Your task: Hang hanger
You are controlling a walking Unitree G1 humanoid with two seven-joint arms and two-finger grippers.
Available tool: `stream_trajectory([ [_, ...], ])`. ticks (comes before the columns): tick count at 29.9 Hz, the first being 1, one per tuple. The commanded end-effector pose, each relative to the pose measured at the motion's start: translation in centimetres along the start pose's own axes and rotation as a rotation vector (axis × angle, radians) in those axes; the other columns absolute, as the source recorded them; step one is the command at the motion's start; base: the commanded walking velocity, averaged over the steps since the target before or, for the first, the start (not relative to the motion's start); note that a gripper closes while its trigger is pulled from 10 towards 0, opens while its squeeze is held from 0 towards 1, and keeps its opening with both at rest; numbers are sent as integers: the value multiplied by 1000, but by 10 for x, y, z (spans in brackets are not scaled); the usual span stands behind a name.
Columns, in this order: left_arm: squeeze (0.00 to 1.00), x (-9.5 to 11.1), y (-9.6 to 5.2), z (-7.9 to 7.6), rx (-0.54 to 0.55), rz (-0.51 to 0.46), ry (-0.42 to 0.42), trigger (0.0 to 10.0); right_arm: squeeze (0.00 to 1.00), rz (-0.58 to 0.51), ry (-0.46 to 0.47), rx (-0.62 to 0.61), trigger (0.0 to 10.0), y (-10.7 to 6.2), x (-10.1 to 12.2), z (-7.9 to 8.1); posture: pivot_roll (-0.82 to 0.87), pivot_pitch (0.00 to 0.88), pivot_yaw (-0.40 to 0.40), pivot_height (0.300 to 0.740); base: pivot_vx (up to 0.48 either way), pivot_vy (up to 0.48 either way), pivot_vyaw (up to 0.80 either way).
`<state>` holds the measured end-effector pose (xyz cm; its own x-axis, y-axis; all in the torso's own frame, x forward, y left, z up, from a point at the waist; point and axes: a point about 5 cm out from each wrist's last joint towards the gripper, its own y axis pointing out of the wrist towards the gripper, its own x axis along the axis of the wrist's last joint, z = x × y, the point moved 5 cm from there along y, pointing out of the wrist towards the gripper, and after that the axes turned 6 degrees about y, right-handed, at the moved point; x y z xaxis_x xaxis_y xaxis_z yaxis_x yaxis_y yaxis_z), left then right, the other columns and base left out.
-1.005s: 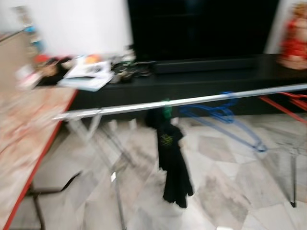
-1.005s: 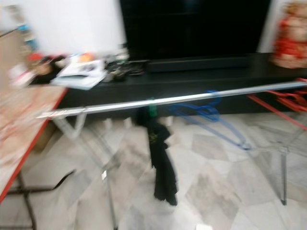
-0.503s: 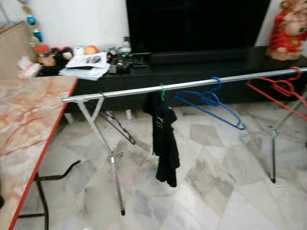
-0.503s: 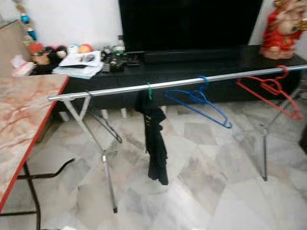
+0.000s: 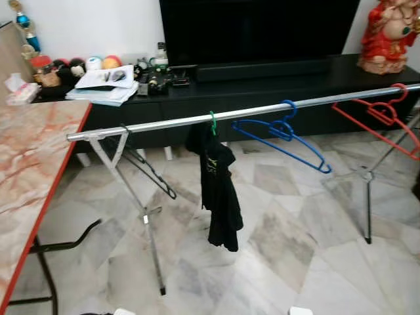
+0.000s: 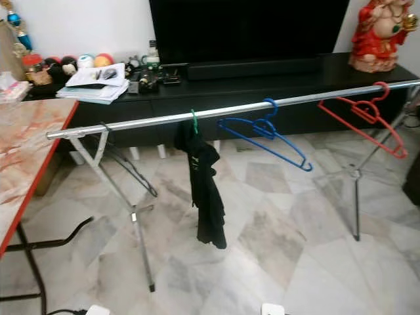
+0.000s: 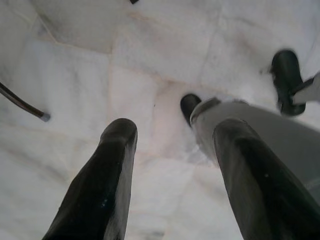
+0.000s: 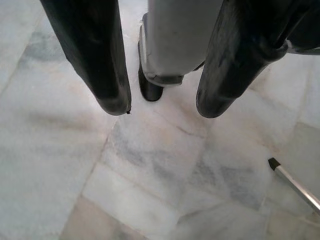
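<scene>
I see the blue hanger on the rail at mid-frame, beside the black garment, while my left claw and right claw hang spread apart over the floor.

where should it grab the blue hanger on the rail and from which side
Probably the blue hanger is best gripped at the neck just below its hook, where the arms meet. It hangs free on the silver rail, tilted, with its long arm sloping down to the robot's right. Approach from the robot's near side, fingers straddling the neck.
</scene>
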<state>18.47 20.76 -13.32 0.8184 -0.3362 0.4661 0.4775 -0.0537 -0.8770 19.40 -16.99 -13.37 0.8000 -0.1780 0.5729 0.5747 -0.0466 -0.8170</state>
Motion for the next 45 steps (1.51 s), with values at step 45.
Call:
stream_trajectory([
  [45,0,-3,-1,9,61,-1,-25,10000,0,72,-8,-25,10000,-5,-23,-12,-82,53,71,740,0,-38,-788],
])
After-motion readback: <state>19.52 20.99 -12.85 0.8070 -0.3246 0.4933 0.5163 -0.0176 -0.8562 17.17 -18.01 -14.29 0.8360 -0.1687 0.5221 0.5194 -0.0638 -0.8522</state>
